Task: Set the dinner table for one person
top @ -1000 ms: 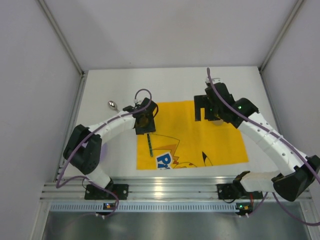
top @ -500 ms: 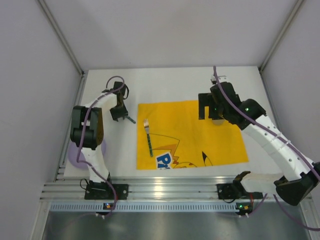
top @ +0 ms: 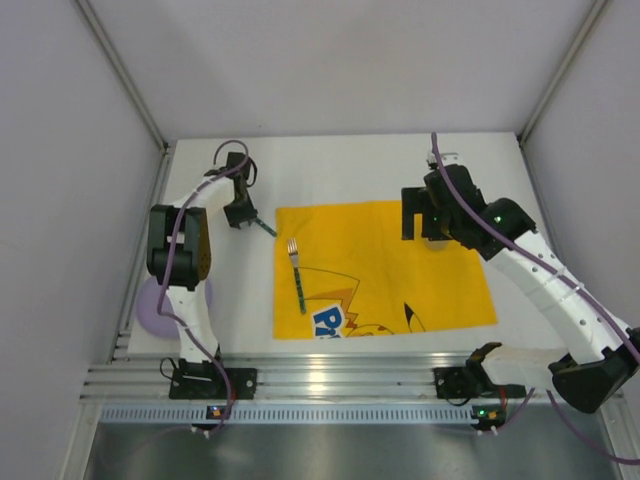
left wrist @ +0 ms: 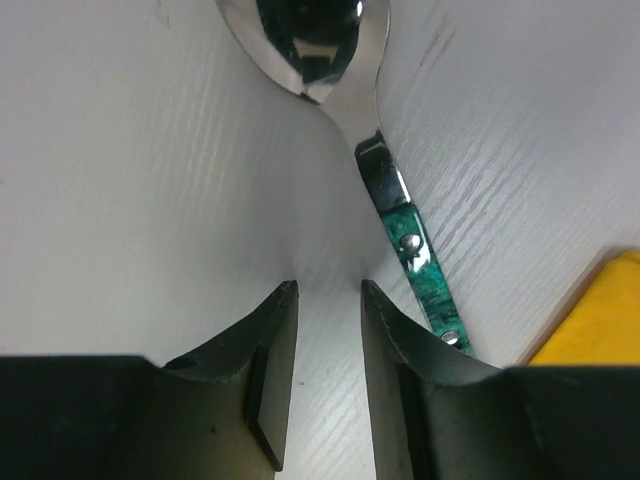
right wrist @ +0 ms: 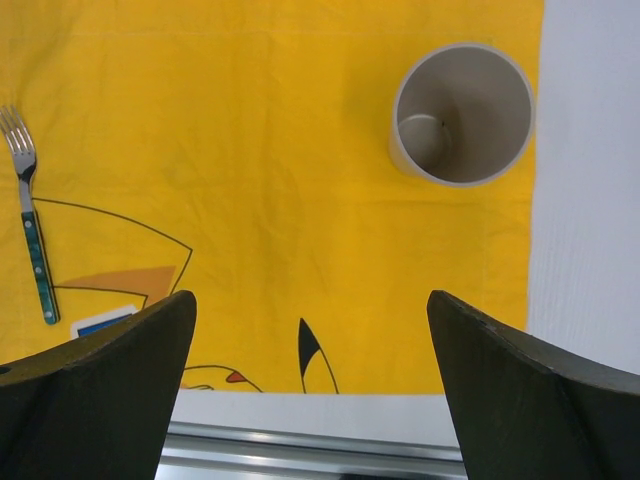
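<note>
Left wrist view: left jaws narrowly parted, empty, over the white bench [left wrist: 120,180], spoon [left wrist: 383,185] just beside them off the yellow mat [right wrist: 250,150]; right jaws wide open, empty, above the mat bearing fork [right wrist: 35,240] and cup [right wrist: 462,100]; spoon and near-left purple plate [top: 148,308] seemingly remain unplaced.
</note>
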Tool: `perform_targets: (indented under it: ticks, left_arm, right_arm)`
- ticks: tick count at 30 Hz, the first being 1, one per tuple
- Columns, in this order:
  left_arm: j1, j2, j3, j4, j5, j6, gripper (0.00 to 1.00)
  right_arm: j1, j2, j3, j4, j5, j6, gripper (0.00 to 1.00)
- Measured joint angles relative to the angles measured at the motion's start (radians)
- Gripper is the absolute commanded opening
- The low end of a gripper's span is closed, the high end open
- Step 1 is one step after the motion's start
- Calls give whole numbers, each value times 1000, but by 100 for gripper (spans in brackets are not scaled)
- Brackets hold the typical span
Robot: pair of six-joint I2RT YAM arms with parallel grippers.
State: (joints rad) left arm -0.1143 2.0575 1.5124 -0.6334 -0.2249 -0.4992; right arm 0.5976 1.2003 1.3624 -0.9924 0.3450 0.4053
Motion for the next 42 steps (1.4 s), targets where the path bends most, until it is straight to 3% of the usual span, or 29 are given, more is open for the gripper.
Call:
perform_targets:
  ticks: [12, 26, 28, 31, 38, 42]
  left_arm:
    - [1, -69, 42, -49, 0, 0, 37]
    - [4, 174, 266, -48, 8, -6, 38]
    - [5, 174, 261, -43, 7, -6, 31]
    - [5, 168, 245, -24, 5, -14, 1]
    - [13, 149, 222, -13, 10, 5, 0]
    - [18, 108, 190, -55, 35, 8, 0]
  right_arm:
    - [-1, 40, 0, -1, -2, 6, 100]
    - [-1, 53, 0, -11, -2, 6, 100]
    - [-1, 53, 0, -13, -2, 7, 100]
    - [-2, 56, 0, -13, -2, 6, 100]
    - [-5, 88, 0, -6, -29, 5, 100]
    - [-5, 120, 0, 69, -163, -9, 100]
